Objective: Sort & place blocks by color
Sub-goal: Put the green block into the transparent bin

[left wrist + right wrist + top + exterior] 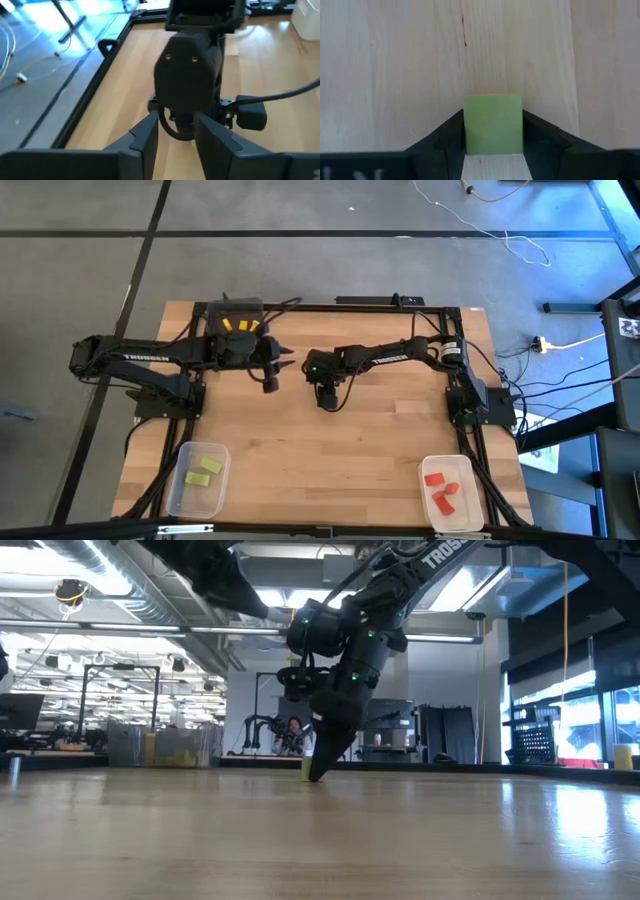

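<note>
we are the two-armed robot at a wooden table [330, 450], and our right gripper [493, 150] points down at mid-table with its two dark fingers [447, 142] not yet closed on the flat side faces of a light green block [493, 124]. the block sits squarely between the pads, resting on the wood. it looks small, solid and hard-edged, so we judge it light and stiff, unlikely to crush, though its smooth faces could slip if the squeeze is weak. the parallel sides are the right place to hold, and the gripper is centred.

our left gripper [270, 370] waits near the far edge, just beside a dark bin [238, 320] holding yellow blocks [240, 326]. its fingers [145, 142] stand a little apart with nothing between them.

a clear bin [197, 478] at the near left corner holds two green blocks [203, 472]. a white bin [452, 493] at the near right corner holds red blocks [441, 490].

we judge the green block belongs in the clear bin. the wood between the right gripper and that bin is bare, so the path is open. the left arm's base [160, 395] stands near the left edge, and the bin sits close to the table's near edge, so the drop needs to clear the bin wall.
</note>
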